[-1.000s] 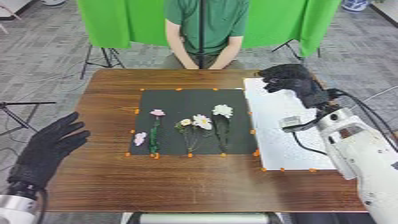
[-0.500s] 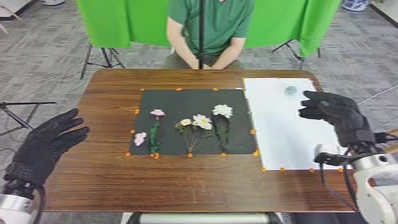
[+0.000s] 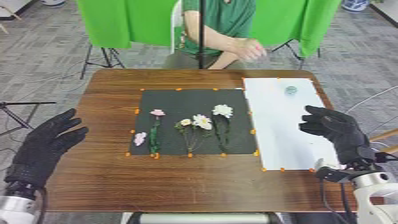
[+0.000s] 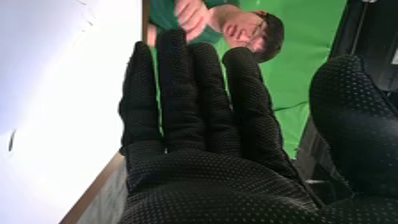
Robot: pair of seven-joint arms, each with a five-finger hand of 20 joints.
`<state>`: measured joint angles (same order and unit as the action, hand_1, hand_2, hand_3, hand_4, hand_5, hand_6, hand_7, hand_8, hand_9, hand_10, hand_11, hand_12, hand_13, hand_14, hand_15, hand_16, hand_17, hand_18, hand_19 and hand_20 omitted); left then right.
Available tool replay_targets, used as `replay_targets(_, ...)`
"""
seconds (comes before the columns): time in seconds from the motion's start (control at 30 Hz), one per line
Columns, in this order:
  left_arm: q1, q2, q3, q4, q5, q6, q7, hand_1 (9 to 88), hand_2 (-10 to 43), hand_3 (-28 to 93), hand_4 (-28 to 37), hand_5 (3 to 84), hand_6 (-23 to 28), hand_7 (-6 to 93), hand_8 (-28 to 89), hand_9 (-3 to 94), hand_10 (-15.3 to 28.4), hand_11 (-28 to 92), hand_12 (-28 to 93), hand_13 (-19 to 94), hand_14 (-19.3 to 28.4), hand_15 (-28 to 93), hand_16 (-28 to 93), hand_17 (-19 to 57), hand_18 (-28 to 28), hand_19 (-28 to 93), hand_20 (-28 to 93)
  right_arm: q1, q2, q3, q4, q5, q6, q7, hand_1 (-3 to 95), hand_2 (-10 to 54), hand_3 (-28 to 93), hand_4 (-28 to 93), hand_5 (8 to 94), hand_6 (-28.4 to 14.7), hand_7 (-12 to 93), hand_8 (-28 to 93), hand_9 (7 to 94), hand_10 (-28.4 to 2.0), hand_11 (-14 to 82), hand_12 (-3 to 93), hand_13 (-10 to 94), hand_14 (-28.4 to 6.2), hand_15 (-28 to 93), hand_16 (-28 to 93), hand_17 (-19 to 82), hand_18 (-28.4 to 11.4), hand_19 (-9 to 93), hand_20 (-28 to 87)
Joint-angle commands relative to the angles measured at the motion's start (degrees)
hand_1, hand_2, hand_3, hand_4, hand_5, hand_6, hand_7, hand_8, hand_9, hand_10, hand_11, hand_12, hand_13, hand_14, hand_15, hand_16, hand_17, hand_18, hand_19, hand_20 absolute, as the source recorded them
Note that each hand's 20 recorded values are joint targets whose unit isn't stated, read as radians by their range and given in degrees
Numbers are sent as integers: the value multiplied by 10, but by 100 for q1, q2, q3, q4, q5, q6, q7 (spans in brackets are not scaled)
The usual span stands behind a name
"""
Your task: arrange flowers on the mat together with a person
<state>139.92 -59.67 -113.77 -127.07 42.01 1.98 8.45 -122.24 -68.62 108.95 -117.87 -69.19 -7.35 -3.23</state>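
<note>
Hanging by the right edge of the sheet [image 3: 280, 120], the right hand [image 3: 338, 122] is wide, straight-fingered and empty. A small greenish thing [image 3: 290, 90] lies toward the sheet's far end; a careless forward swing could knock it. Beyond, the flowers [image 3: 202, 121] lie on the mat [image 3: 178, 100]. Being loose and close-set, their stems could drag or snag under a low pass.
</note>
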Motion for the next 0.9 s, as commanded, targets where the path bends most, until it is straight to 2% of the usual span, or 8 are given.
replay_targets(0.03, -78, 2, 136, 71, 6, -42, -71, 298, -20, 681, -241, 355, 56, 185, -88, 308, 129, 212, 188, 280, 162, 375, 1, -41, 238, 513, 80, -28, -109, -1, -72, 1, -19, -45, 214, 30, 858, -208, 512, -42, 168, -88, 515, -146, 170, 242, 468, -122, 298, 254, 223, -194, 461, 271)
replay_targets(0.13, -139, 40, 201, 90, -18, 4, -53, 300, -19, 680, -239, 354, 56, 185, -89, 308, 129, 211, 188, 280, 162, 373, 0, -42, 237, 512, 81, -39, -150, -3, -88, -16, -24, -29, 215, 30, 857, -208, 512, -42, 168, -89, 514, -146, 169, 242, 467, -122, 298, 254, 222, -193, 459, 271)
replay_targets(0.27, -54, 13, 141, 85, -7, -61, -140, 301, -19, 679, -237, 355, 56, 186, -89, 309, 129, 212, 188, 280, 161, 375, 0, -43, 236, 510, 83, -40, -196, -76, -78, -2, -8, 9, 215, 29, 857, -209, 513, -42, 170, -89, 514, -145, 169, 242, 466, -121, 299, 255, 221, -193, 458, 273)
replay_targets(0.33, -18, -5, 126, 76, -11, -30, -103, 301, -19, 680, -237, 354, 56, 185, -89, 309, 129, 212, 188, 279, 162, 374, -1, -43, 235, 509, 83, -50, -200, -77, -89, -30, -22, 23, 215, 29, 856, -209, 513, -42, 170, -90, 514, -145, 169, 242, 465, -121, 300, 255, 220, -193, 457, 274)
replay_targets(0.5, -88, 55, 140, 71, -17, 38, -146, 301, -19, 680, -237, 355, 56, 185, -89, 310, 128, 213, 188, 280, 162, 375, -1, -44, 234, 507, 85, -33, -171, -95, -96, -11, 57, 8, 216, 28, 858, -209, 514, -41, 171, -90, 515, -145, 169, 243, 464, -121, 300, 256, 218, -194, 456, 275)
replay_targets(0.63, -48, 36, 139, 52, -26, 94, -175, 301, -19, 681, -238, 355, 56, 185, -89, 310, 128, 213, 187, 279, 162, 374, -2, -45, 235, 507, 86, -7, -185, -150, -73, 4, 65, 22, 217, 28, 859, -210, 515, -41, 172, -90, 515, -144, 170, 243, 464, -121, 301, 256, 216, -195, 456, 277)
replay_targets(0.77, -130, 55, 190, 67, -32, 107, -196, 301, -19, 680, -237, 356, 56, 186, -88, 310, 129, 213, 187, 280, 163, 375, -2, -45, 235, 507, 87, -12, -168, -164, -88, 3, 110, 21, 217, 28, 859, -209, 515, -41, 173, -91, 515, -144, 169, 242, 464, -120, 302, 256, 215, -195, 456, 277)
replay_targets(0.9, -165, 86, 156, 91, -25, 53, -245, 301, -18, 680, -237, 356, 55, 186, -89, 310, 129, 213, 187, 279, 162, 375, -2, -45, 234, 506, 88, 86, -104, -287, -53, -21, 207, 20, 217, 28, 860, -210, 515, -42, 173, -91, 515, -144, 170, 243, 464, -121, 303, 256, 214, -195, 456, 277)
